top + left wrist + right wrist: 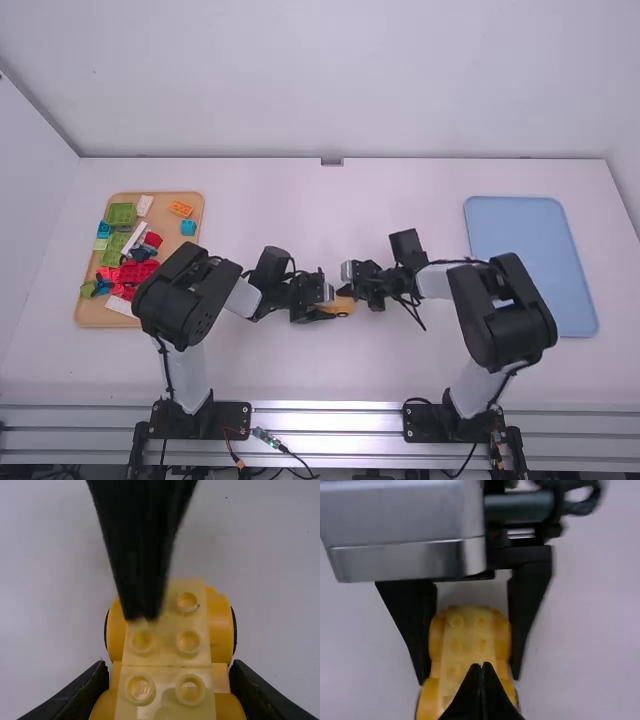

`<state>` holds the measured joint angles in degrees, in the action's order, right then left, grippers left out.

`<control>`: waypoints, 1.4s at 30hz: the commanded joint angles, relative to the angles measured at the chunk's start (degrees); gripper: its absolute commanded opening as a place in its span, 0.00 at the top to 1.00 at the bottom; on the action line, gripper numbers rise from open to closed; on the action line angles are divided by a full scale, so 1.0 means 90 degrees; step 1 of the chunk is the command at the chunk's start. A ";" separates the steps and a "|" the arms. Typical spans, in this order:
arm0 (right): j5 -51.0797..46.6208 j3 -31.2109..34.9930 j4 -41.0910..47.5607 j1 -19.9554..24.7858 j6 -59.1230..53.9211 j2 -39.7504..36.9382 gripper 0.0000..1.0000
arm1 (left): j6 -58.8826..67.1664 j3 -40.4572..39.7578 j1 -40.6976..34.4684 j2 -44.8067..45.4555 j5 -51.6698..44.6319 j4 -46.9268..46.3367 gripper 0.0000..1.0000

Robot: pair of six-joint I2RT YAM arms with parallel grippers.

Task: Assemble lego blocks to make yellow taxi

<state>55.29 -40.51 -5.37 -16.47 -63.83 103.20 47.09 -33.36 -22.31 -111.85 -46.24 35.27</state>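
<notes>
Between the fingers of the left gripper (168, 670), a wheeled yellow car base (167, 647) is gripped; the right gripper (481, 666) is closed; the cab probably remains unbuilt.

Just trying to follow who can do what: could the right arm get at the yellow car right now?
Probably, at least to press on it: the right end effector is shut and right over the car. Gripping looks harder, as the left end effector clasps its sides.
</notes>
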 commanded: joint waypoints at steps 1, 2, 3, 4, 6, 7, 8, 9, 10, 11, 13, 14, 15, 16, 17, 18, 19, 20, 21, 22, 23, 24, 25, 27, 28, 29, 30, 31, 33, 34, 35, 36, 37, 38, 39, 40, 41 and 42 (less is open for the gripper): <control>-0.0070 0.0002 0.0007 0.0134 -0.0070 -0.0576 1.00 | 0.0027 0.0087 -0.0012 -0.0060 0.0073 -0.0032 0.64; -0.0073 0.0002 0.0024 0.0170 -0.0024 -0.0741 1.00 | 0.0029 0.0087 -0.0036 -0.0060 0.0075 -0.0029 0.64; -0.0075 0.0002 0.0024 0.0182 0.0017 -0.0792 1.00 | 0.0029 0.0087 -0.0034 -0.0060 0.0075 -0.0029 0.64; -0.0153 0.0002 0.0034 0.0226 0.0248 -0.0960 1.00 | 0.0029 0.0087 -0.0015 -0.0060 0.0073 -0.0029 0.63; -0.0809 0.0002 0.0301 0.0347 0.0753 -0.1292 1.00 | 0.0029 0.0087 -0.0032 -0.0060 0.0087 -0.0032 0.61; -0.0971 0.0002 0.0367 0.0369 0.0838 -0.1348 1.00 | 0.0029 0.0087 -0.0034 -0.0060 0.0095 -0.0032 0.59; -0.1195 0.0005 0.0481 0.0393 0.0962 -0.1416 0.99 | 0.0029 0.0087 -0.0029 -0.0060 0.0095 -0.0029 0.58; -0.1727 0.0005 0.0712 0.0420 0.1256 -0.1562 0.97 | 0.0032 0.0083 0.0005 -0.0060 0.0092 -0.0029 0.54; -0.1965 0.0005 0.0809 0.0415 0.1387 -0.1618 0.96 | 0.0029 0.0078 0.0017 -0.0060 0.0092 -0.0032 0.54; -0.2137 0.0005 0.0850 0.0410 0.1503 -0.1652 0.95 | 0.0029 0.0075 0.0019 -0.0060 0.0095 -0.0032 0.53; -0.2868 0.0005 0.1042 0.0408 0.2004 -0.1797 0.86 | 0.0029 0.0056 0.0010 -0.0060 0.0095 -0.0032 0.48; -0.3106 0.0005 0.1117 0.0408 0.2181 -0.1846 0.74 | 0.0027 0.0046 0.0007 -0.0060 0.0092 -0.0036 0.44; -0.3419 0.0005 0.1229 0.0408 0.2412 -0.1911 0.52 | 0.0029 0.0029 0.0022 -0.0060 0.0095 -0.0049 0.34; -0.3497 0.0005 0.1258 0.0408 0.2463 -0.1921 0.48 | 0.0029 0.0024 0.0019 -0.0060 0.0097 -0.0051 0.34; -0.3721 0.0005 0.1324 0.0408 0.2589 -0.1955 0.25 | 0.0027 0.0000 0.0007 -0.0060 0.0087 -0.0070 0.26; -0.3854 0.0005 0.1319 0.0408 0.2730 -0.1955 0.01 | 0.0027 -0.0015 0.0010 -0.0060 0.0090 -0.0083 0.23; -0.3886 0.0005 0.1314 0.0408 0.2793 -0.1950 0.01 | 0.0027 -0.0019 0.0019 -0.0060 0.0090 -0.0087 0.22; -0.3888 0.0005 0.1326 0.0408 0.2783 -0.1945 0.01 | 0.0027 -0.0017 0.0019 -0.0060 0.0085 -0.0075 0.18; -0.3883 0.0005 0.1341 0.0410 0.2781 -0.1948 0.01 | 0.0027 -0.0012 0.0012 -0.0060 0.0092 -0.0051 0.11; -0.3883 0.0005 0.1348 0.0415 0.2786 -0.1948 0.01 | 0.0027 -0.0012 0.0007 -0.0060 0.0090 -0.0046 0.04; -0.3881 0.0005 0.1350 0.0415 0.2788 -0.1948 0.01 | 0.0027 -0.0012 0.0010 -0.0060 0.0092 -0.0027 0.02; -0.3864 0.0005 0.1350 0.0413 0.2783 -0.1941 0.01 | 0.0022 -0.0012 0.0024 -0.0055 0.0087 -0.0012 0.01; -0.3869 0.0005 0.1348 0.0408 0.2783 -0.1941 0.01 | -0.0068 -0.0012 0.0010 -0.0031 0.0097 0.0015 0.01; -0.3866 0.0005 0.1362 0.0410 0.2783 -0.1943 0.01 | -0.0214 -0.0012 0.0017 0.0022 0.0095 0.0022 0.01; -0.3886 0.0005 0.1367 0.0408 0.2786 -0.1943 0.01 | -0.0325 -0.0015 0.0053 0.0098 0.0102 -0.0017 0.01; -0.3980 0.0005 0.1372 0.0410 0.2810 -0.1941 0.01 | -0.0333 -0.0015 0.0078 0.0197 0.0092 -0.0107 0.01; -0.4027 0.0005 0.1367 0.0410 0.2863 -0.1943 0.02 | -0.0328 -0.0015 0.0085 0.0243 0.0092 -0.0163 0.01; -0.4129 0.0005 0.1358 0.0408 0.2973 -0.1943 0.01 | -0.0304 -0.0012 0.0109 0.0333 0.0097 -0.0253 0.01; -0.4333 0.0005 0.1343 0.0410 0.3150 -0.1943 0.01 | -0.0308 -0.0012 0.0172 0.0600 0.0080 -0.0503 0.01; -0.4388 0.0005 0.1343 0.0408 0.3198 -0.1941 0.01 | -0.0304 -0.0012 0.0209 0.0778 0.0073 -0.0699 0.01; -0.4413 0.0005 0.1343 0.0410 0.3228 -0.1943 0.01 | -0.0306 -0.0015 0.0238 0.0904 0.0073 -0.0838 0.01; -0.4456 0.0005 0.1343 0.0410 0.3240 -0.1943 0.01 | -0.0301 -0.0012 0.0274 0.1142 0.0090 -0.1090 0.01; -0.4466 0.0005 0.1345 0.0408 0.3230 -0.1943 0.01 | -0.0304 -0.0012 0.0301 0.1312 0.0100 -0.1290 0.01; -0.4459 0.0005 0.1343 0.0408 0.3228 -0.1943 0.01 | -0.0304 -0.0015 0.0342 0.1552 0.0097 -0.1537 0.01; -0.4459 0.0005 0.1343 0.0408 0.3228 -0.1943 0.01 | -0.0301 -0.0015 0.0367 0.1669 0.0097 -0.1661 0.01; -0.4461 0.0005 0.1336 0.0408 0.3237 -0.1943 0.01 | -0.0306 -0.0015 0.0440 0.2031 0.0153 -0.1991 0.01; -0.4456 0.0005 0.1338 0.0408 0.3232 -0.1943 0.01 | -0.0306 -0.0015 0.0474 0.2213 0.0206 -0.2171 0.01; -0.4456 0.0005 0.1341 0.0410 0.3232 -0.1943 0.01 | -0.0304 -0.0017 0.0520 0.2500 0.0333 -0.2446 0.01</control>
<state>15.57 -40.53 6.63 -12.80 -35.35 86.67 44.51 -33.39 -18.79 -94.41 -44.25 15.77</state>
